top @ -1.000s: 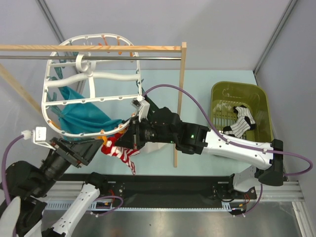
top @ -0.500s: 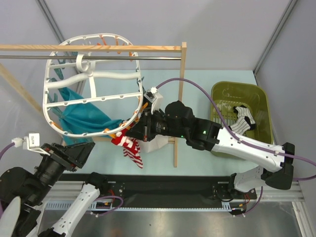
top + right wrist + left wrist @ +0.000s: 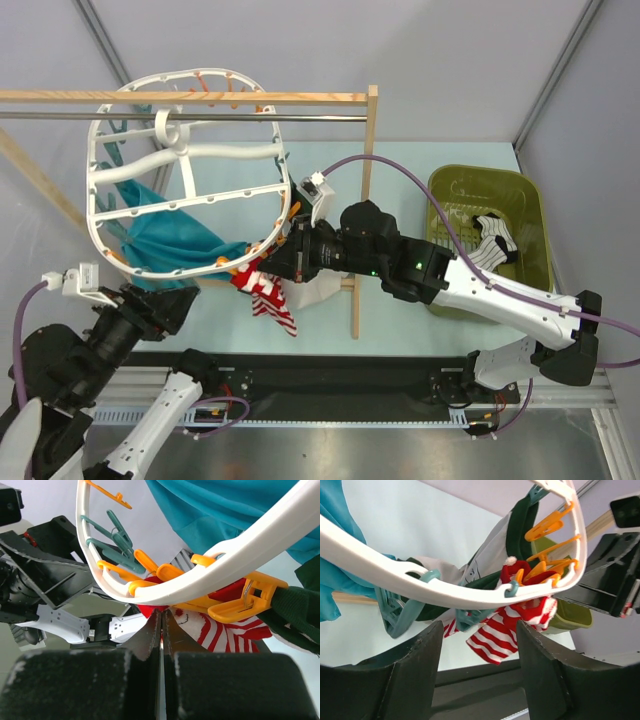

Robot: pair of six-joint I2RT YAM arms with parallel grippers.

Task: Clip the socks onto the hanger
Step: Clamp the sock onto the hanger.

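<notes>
The white clip hanger (image 3: 222,152) hangs by its hook from the metal rod (image 3: 330,117) of the wooden rack (image 3: 372,180). All the action is at its near rim. A red-and-white striped sock (image 3: 268,300) dangles below that rim. The left wrist view shows its top bunched up among the orange clips (image 3: 545,527).

The right gripper (image 3: 283,255) is tucked in against the frame with its fingers pressed flat together. Their tips sit right at the red cloth under the rim, and I cannot tell whether a fold of sock is nipped between them. The left gripper (image 3: 165,305) hangs below the rim and off to the side, its fingers (image 3: 415,670) spread wide with nothing in them.

Another sock, white with black stripes (image 3: 490,245), waits in the olive basket (image 3: 450,190), well apart from the hanger.

These socks look light, limp and soft, the sort that droop and fold the moment they are lifted. The cuff edge looks like the best hold, pinched so a flat lip of cloth can feed into a clip's mouth. The hanger looks free to swing on its hook, so pushing at a clip probably needs the other arm to steady the rim. Teal cloth (image 3: 165,240) and a dark green garment (image 3: 295,610) crowd the same stretch of frame.
</notes>
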